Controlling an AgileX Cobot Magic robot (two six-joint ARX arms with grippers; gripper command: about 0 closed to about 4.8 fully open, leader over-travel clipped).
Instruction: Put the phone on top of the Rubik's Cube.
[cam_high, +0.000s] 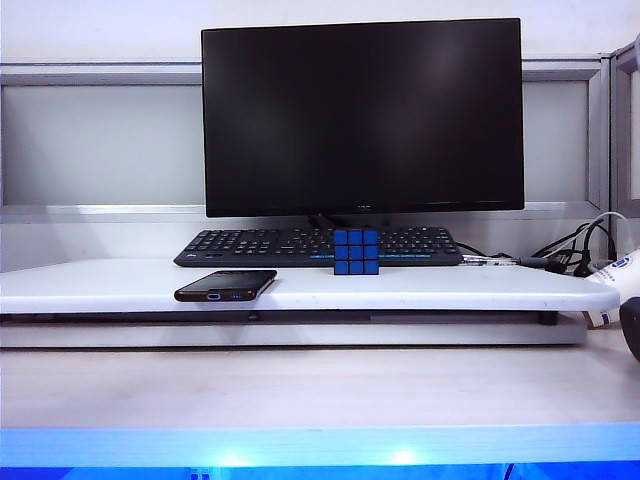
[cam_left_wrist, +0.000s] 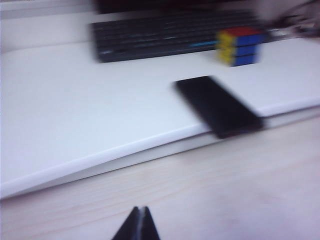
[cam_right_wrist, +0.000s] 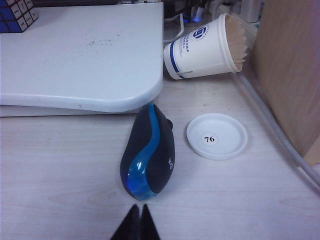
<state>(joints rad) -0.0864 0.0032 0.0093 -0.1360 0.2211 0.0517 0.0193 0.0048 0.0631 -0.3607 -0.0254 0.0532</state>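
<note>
Left wrist view shows the left gripper pinched together and empty, low over the wooden desk, with the phone ahead of it and off to one side, lying flat on the white board with one end jutting past the board's edge. Beyond the phone, farther from the gripper, the cube stands just in front of the keyboard. The right gripper is likewise clenched on nothing, with a mouse close in front of it, a lid beside that and a tipped paper cup beyond; only a corner of the cube shows far off there. Since the phone lies nearer the left arm, that gripper seems the natural one: spread the fingers, come in over the overhanging end, and pinch across the short width so the phone stays level. Lift clear of the cube's top, centre the phone over it because it is longer than the cube, and let go only once it rests flat.
</note>
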